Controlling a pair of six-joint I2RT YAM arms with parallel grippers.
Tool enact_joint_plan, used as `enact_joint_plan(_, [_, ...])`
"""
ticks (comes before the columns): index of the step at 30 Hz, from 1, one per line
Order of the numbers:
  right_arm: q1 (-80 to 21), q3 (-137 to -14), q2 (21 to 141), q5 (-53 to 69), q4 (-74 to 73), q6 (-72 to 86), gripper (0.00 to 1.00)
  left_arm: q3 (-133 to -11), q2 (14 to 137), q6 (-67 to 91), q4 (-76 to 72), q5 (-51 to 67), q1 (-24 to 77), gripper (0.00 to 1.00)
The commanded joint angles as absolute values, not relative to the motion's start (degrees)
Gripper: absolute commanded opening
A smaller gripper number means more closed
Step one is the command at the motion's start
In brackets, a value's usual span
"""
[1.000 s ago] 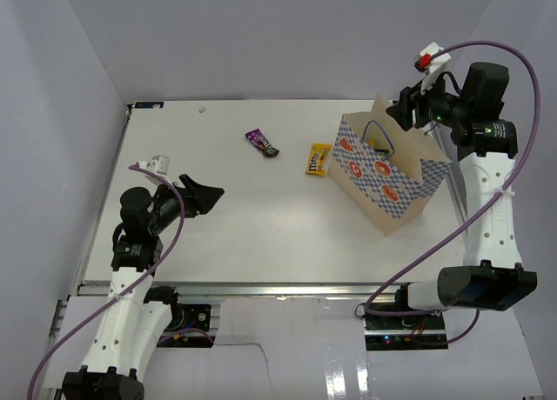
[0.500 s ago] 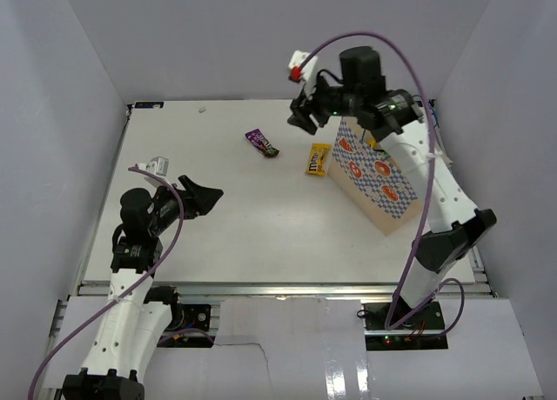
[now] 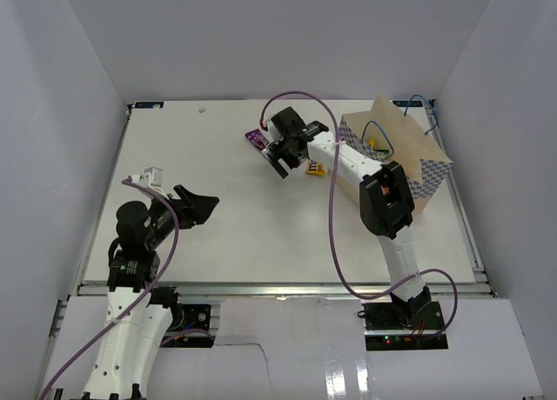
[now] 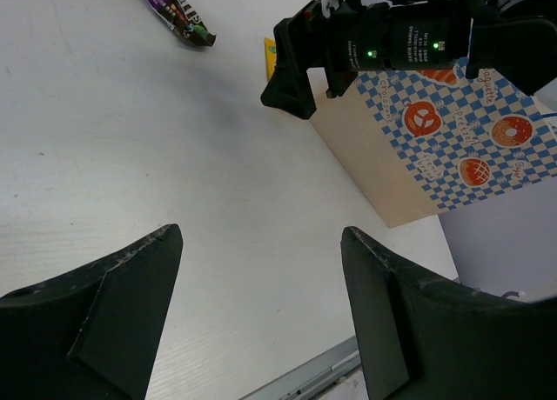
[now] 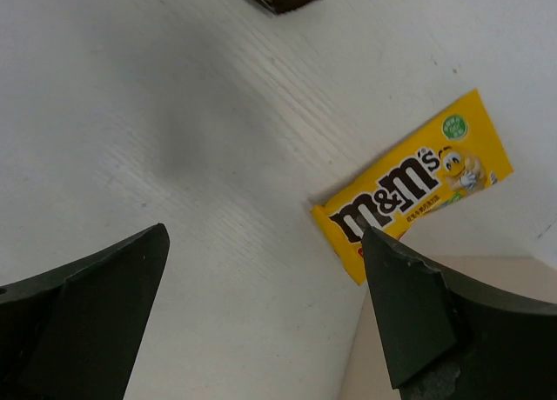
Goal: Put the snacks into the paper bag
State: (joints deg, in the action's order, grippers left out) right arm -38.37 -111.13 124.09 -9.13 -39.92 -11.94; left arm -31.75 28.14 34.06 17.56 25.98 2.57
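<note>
The paper bag [image 3: 428,167] stands at the right of the table, its checkered front also in the left wrist view [image 4: 461,130]. Something green and yellow [image 3: 376,143] shows inside it. A purple packet [image 3: 257,137] lies left of it, also in the left wrist view [image 4: 174,13]. A yellow M&M's pack [image 3: 317,168] lies by the bag's left corner, clear in the right wrist view [image 5: 418,187]. My right gripper [image 3: 281,163] is open and empty, low over the table between these two packets [image 5: 261,235]. My left gripper [image 3: 205,203] is open and empty, held above the table at the left [image 4: 261,243].
The right arm [image 3: 348,161] stretches across in front of the bag. The bag's tan corner [image 5: 487,330] lies close to the right gripper's right finger. White walls enclose the table on three sides. The table's bare top lies under the left gripper.
My right gripper has swung from above the bag leftward and down to the table between the purple packet and the M&M's pack. The left arm has barely moved.
</note>
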Motion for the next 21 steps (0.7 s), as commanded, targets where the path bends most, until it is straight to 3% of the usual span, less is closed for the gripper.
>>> enact_joint_plan(1, [-38.32, -112.15, 123.48, -19.94, -34.63, -4.49, 0.97, -30.85, 27.77, 34.80, 19.34, 25.22, 2.46, 0.85])
enact_joint_plan(5, [-38.23, -112.76, 127.43, -25.04, -33.40, -2.81, 0.90, -30.94, 27.60, 35.24, 19.86, 25.40, 2.46, 0.85])
enact_joint_plan(21, [-32.17, -113.12, 131.31, -23.82, -33.22, -0.44, 0.94, -30.15, 26.19, 35.95, 22.41, 24.43, 2.37, 0.85])
